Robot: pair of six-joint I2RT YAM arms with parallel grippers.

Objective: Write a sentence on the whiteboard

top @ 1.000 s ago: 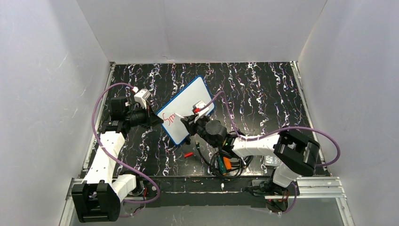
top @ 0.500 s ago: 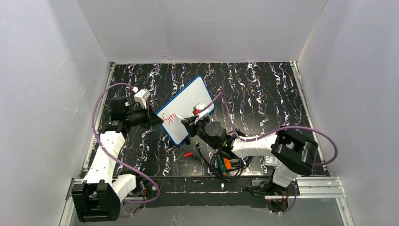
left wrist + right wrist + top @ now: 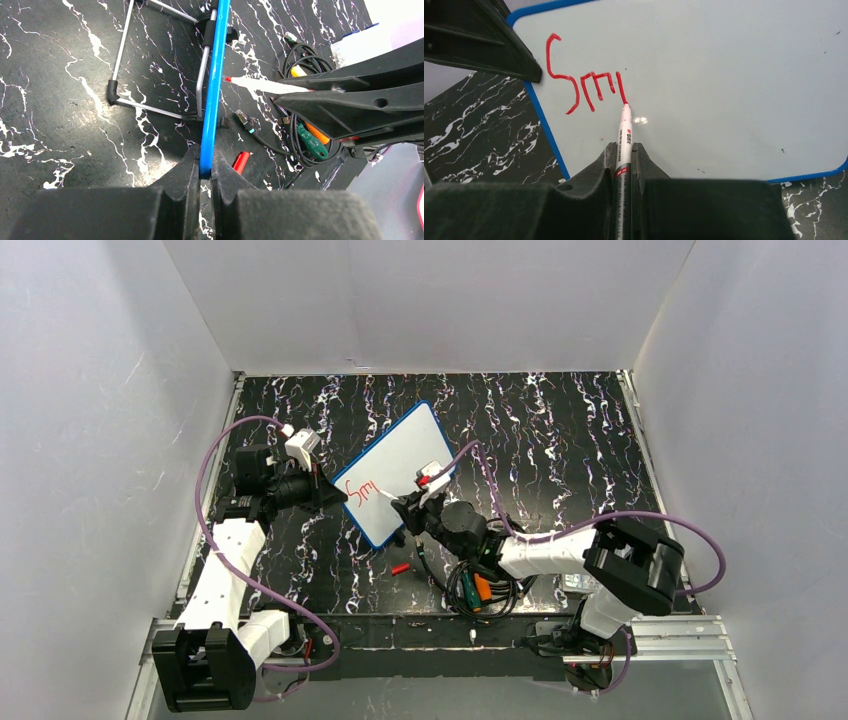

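The whiteboard [image 3: 400, 465], white with a blue rim, stands tilted on a wire stand [image 3: 150, 107]. My left gripper [image 3: 335, 494] is shut on the board's rim [image 3: 210, 110] at its left edge. My right gripper [image 3: 405, 508] is shut on a red-tipped marker [image 3: 624, 135]. The marker tip touches the board [image 3: 724, 75] at the foot of a fresh stroke. The sentence [image 3: 584, 87] reads "Smi" in red at the board's upper left. It also shows in the top view [image 3: 362, 490].
A red marker cap [image 3: 401, 567] lies on the black marbled table in front of the board; it also shows in the left wrist view [image 3: 240, 162]. A coil of black cable with green and orange plugs [image 3: 480, 588] lies under my right arm.
My right gripper has moved down and right along the board with the marker. The red writing has grown by a new stroke. The left gripper has not moved.
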